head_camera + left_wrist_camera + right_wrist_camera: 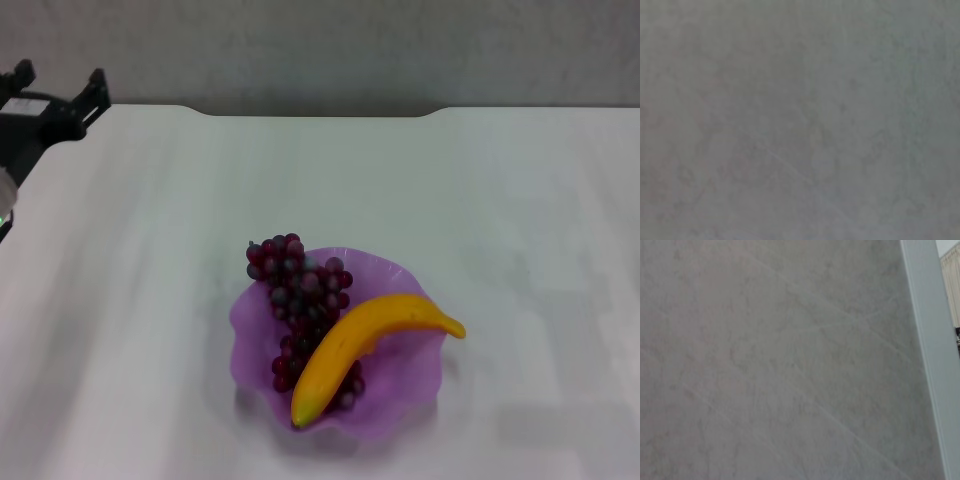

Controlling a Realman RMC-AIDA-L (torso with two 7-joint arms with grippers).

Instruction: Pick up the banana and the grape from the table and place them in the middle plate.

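A grey, mottled wall is seen behind the table [520, 200], a broad white top with a rounded cut-out along its back edge. The middle plate [252, 312], translucent purple with a wavy rim, is taken as the landmark; it is located on the near central part of the table.

The grape [300, 300] is laid inside the plate, along its left half, with the upper end of the bunch extending over the plate's far-left rim. The banana [365, 345] is laid diagonally across the plate, resting partly on top of the grape bunch. Its blunt end is positioned at the plate's near rim, and its pointed tip projects beyond the plate's right rim.

The left gripper [55, 95] is located far to the left of and well beyond the plate, at the back-left corner of the table. Two dark fingers are seen spread apart with a clear gap between them, and nothing is gripped.

The right gripper is not seen in the head view; its finger state cannot be told. In both wrist views only grey mottled surface is shown, with a pale vertical strip [932, 365] at one edge of the right wrist view
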